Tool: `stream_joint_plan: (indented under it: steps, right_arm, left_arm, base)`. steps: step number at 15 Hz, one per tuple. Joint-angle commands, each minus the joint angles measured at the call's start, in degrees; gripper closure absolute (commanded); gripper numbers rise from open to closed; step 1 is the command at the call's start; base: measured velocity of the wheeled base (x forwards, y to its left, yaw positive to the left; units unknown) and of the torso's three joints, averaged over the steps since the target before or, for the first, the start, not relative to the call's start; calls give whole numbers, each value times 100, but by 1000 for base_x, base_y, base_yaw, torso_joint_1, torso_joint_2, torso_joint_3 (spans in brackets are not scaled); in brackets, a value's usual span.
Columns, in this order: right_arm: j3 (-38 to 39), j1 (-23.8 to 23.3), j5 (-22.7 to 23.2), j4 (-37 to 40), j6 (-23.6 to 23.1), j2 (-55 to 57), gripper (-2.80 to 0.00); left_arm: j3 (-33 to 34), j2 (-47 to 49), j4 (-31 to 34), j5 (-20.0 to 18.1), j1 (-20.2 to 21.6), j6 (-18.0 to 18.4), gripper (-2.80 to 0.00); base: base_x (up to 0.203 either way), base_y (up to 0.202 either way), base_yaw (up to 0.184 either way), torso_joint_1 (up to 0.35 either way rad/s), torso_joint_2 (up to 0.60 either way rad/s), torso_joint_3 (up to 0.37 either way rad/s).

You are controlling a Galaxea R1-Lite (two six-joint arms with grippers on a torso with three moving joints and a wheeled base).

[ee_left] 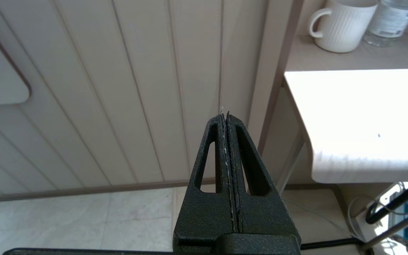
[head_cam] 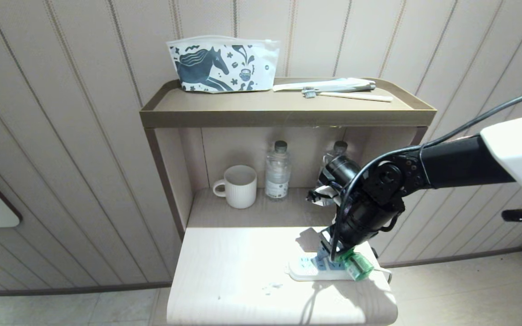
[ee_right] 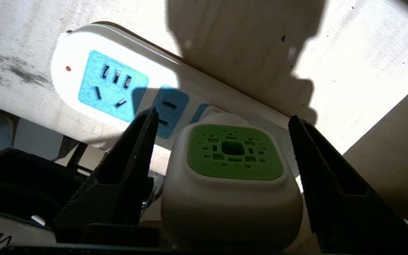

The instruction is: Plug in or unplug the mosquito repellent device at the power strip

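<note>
right gripper jaws spread, clear of mosquito repellent device | seated in power strip | withdraw straight up, 12 o'clock, no nudging

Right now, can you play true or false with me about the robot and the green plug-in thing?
1. The right gripper is squeezing the mosquito repellent device. False: its fingers stand apart on either side of the device, with gaps.
2. The device sits on the power strip. True.
3. The left gripper is shut and holds nothing. True.
4. The white mug is on the top shelf. False: it stands in the lower nook beside a water bottle.
5. A toothbrush lies on the top shelf. True.
</note>
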Motion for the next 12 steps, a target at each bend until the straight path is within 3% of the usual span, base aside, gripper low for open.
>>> stream_joint_plan:
  steps: [1, 7, 12]
  right_arm:
    - [23, 11, 17, 19, 6, -177, -280]
    - [111, 75, -1, 46, 7, -876, -280]
    - [620, 207, -8, 58, -2, -1977, -280]
  left_arm:
    - [0, 9, 2, 1, 2, 3, 0]
    - [0, 9, 2, 2, 2, -6, 0]
    - [0, 9, 2, -5, 2, 3, 0]
  base:
    - [0, 0, 0, 0, 0, 0]
    - [0, 0, 0, 0, 0, 0]
    - [0, 0, 0, 0, 0, 0]
